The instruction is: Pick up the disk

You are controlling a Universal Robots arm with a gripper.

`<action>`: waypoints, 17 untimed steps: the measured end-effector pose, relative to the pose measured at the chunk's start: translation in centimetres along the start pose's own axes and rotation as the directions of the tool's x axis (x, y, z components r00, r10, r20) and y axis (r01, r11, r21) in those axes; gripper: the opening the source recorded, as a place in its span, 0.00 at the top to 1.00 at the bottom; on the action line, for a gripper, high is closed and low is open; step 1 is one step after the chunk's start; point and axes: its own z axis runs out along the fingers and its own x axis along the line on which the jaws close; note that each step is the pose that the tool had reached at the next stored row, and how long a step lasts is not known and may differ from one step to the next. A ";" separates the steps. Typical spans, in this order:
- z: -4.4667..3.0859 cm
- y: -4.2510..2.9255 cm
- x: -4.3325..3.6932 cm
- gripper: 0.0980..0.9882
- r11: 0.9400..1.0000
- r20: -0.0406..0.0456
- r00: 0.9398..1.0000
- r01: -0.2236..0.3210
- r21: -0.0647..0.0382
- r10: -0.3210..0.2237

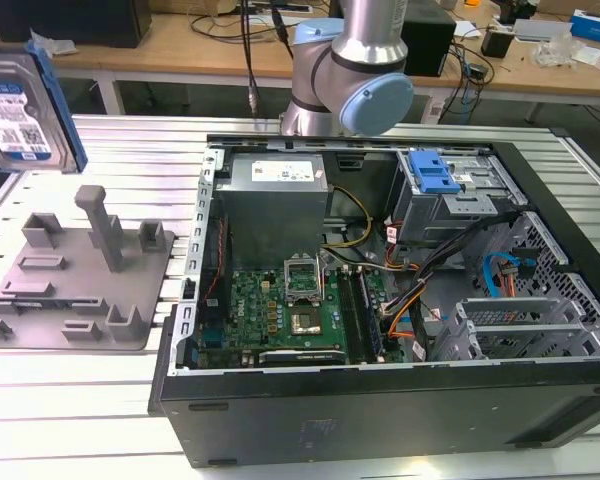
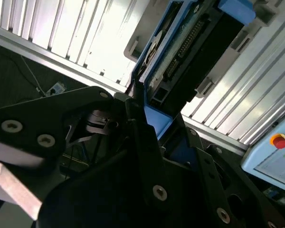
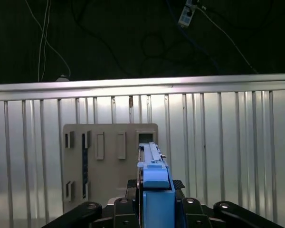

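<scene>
claw (image 3: 154, 209) is closed down tight on the disk (image 3: 154, 183), black fingers (image 3: 121, 206) pressed against both of its sides, blue side rail sticking out between them. in the second wrist view the disk (image 2: 190, 47) stands out from the claw (image 2: 156, 128) with its connector edge and blue rails showing, held clear above the ribbed metal desk (image 2: 85, 38). in the exterior view the disk (image 1: 20, 105) is up in the air at the exterior view's left edge, upright, label facing the camera, above and behind the grey plastic fixture (image 1: 75, 275) and not touching it. fixture sits flat on the slatted desk (image 1: 70, 400) with its posts up and a thin dark strip in one of its slots; in the first wrist view the fixture (image 3: 109, 161) lies below the held disk. open computer case (image 1: 380, 300) lies on its side on the desk at the exterior view's right of the fixture, motherboard and cables exposed, blue-handled drive cage (image 1: 435, 180) at its far side. robot arm (image 1: 355, 70) stands behind the case.
</scene>
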 end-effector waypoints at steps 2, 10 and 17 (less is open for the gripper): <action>-1.30 0.02 0.00 0.70 1.000 0.000 1.000 0.002 0.000 -0.002; -4.97 0.07 0.01 0.70 1.000 0.000 1.000 0.007 0.000 -0.007; -4.97 0.07 0.01 0.70 1.000 0.000 1.000 0.007 0.000 -0.007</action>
